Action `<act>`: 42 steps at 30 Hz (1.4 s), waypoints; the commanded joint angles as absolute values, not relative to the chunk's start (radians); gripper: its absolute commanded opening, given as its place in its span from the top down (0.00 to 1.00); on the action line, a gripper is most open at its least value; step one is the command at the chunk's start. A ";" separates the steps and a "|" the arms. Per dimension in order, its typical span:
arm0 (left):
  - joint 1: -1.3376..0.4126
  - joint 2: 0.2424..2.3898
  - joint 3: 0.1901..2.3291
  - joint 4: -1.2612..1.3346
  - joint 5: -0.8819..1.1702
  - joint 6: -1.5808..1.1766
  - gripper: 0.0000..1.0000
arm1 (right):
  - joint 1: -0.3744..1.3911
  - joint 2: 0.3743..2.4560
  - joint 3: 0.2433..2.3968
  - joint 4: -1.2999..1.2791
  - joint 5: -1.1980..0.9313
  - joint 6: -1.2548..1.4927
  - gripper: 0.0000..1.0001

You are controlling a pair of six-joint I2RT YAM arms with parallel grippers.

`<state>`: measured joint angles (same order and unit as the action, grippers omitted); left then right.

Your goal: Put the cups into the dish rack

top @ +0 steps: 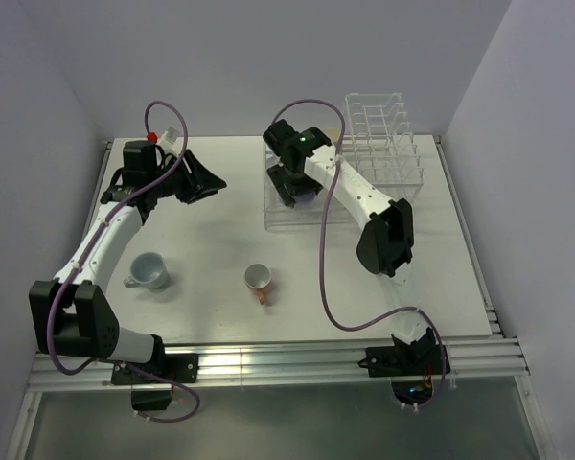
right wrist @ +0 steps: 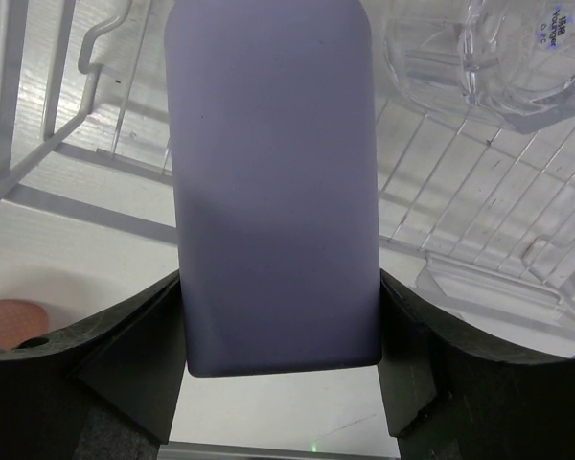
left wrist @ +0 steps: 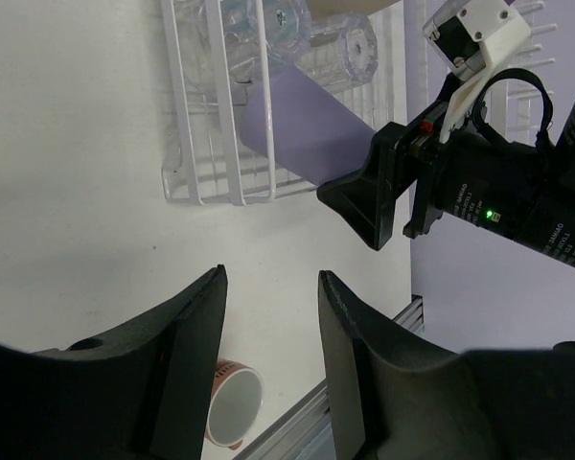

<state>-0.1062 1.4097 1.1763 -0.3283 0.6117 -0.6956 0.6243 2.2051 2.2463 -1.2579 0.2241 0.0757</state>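
Note:
My right gripper (top: pixel 292 187) (right wrist: pixel 280 292) is shut on the purple cup (right wrist: pixel 273 182) (left wrist: pixel 302 129) and holds it on its side over the low section of the clear dish rack (top: pixel 359 168) (left wrist: pixel 199 182). Two clear glasses (left wrist: pixel 350 43) (left wrist: pixel 238 29) lie in that section; one shows in the right wrist view (right wrist: pixel 489 48). My left gripper (top: pixel 199 182) (left wrist: pixel 268 316) is open and empty, left of the rack. The pale grey-blue mug (top: pixel 151 271) and the orange-handled mug (top: pixel 258 280) (left wrist: pixel 232 402) stand on the table. The tan and light blue cups are not clearly visible.
The rack's taller divider section (top: pixel 379 129) stands at the back right. Purple cables loop over both arms. The table's near edge is a metal rail (top: pixel 297 355). Walls close in on the left, back and right.

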 commanded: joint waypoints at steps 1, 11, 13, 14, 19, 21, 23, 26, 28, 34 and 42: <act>-0.110 1.407 1.178 -0.333 0.609 -0.675 0.51 | 0.632 2.224 2.302 -1.244 0.239 0.066 0.77; -0.110 1.410 1.178 -0.331 0.607 -0.676 0.51 | 0.634 2.229 2.312 -1.200 0.253 0.092 0.70; -0.110 1.410 1.178 -0.331 0.607 -0.675 0.51 | 0.632 2.229 2.313 -1.189 0.256 0.097 0.65; -0.110 1.410 1.178 -0.331 0.607 -0.676 0.51 | 0.632 2.230 2.313 -1.180 0.255 0.101 0.65; -0.110 1.410 1.175 -0.334 0.606 -0.673 0.51 | 0.634 2.227 2.301 -1.144 0.261 0.118 0.54; -0.110 1.410 1.175 -0.333 0.606 -0.672 0.51 | 0.634 2.224 2.290 -1.132 0.261 0.124 0.51; -0.110 1.411 1.175 -0.334 0.606 -0.673 0.51 | 0.632 2.223 2.286 -1.117 0.262 0.130 0.48; -0.110 1.410 1.175 -0.334 0.607 -0.670 0.51 | 0.634 2.223 2.278 -1.098 0.259 0.135 0.43; -0.110 1.411 1.175 -0.336 0.606 -0.670 0.51 | 0.634 2.221 2.272 -1.083 0.261 0.138 0.41; -0.110 1.413 1.175 -0.337 0.604 -0.669 0.51 | 0.634 2.210 2.256 -1.043 0.267 0.146 0.34; -0.110 1.411 1.175 -0.337 0.606 -0.667 0.51 | 0.634 2.215 2.247 -1.025 0.267 0.153 0.28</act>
